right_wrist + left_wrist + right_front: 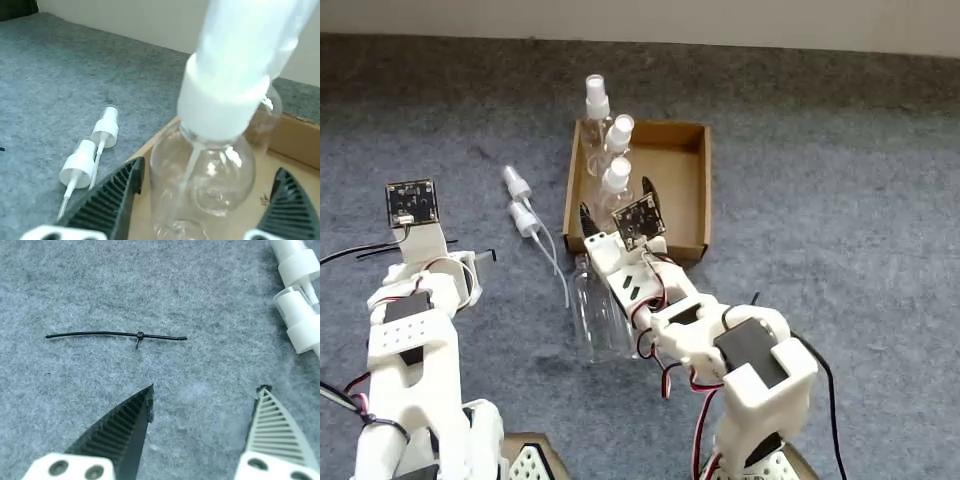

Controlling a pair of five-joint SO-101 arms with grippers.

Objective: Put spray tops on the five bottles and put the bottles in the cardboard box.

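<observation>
Spread wide, the right hand (617, 203) straddled a white-topped clear plastic bottle (215, 185) inside the brown cardboard box (706, 190) at frame centre, seemingly without contact, where a crooked retreat could topple it.

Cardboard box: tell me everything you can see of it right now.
The cardboard box is brown, shallow and open-topped, sitting flat on the grey carpet. Three clear, spray-topped bottles stand in a row along one side wall. The right gripper is open over its near end, fingers either side of the nearest bottle.
</observation>
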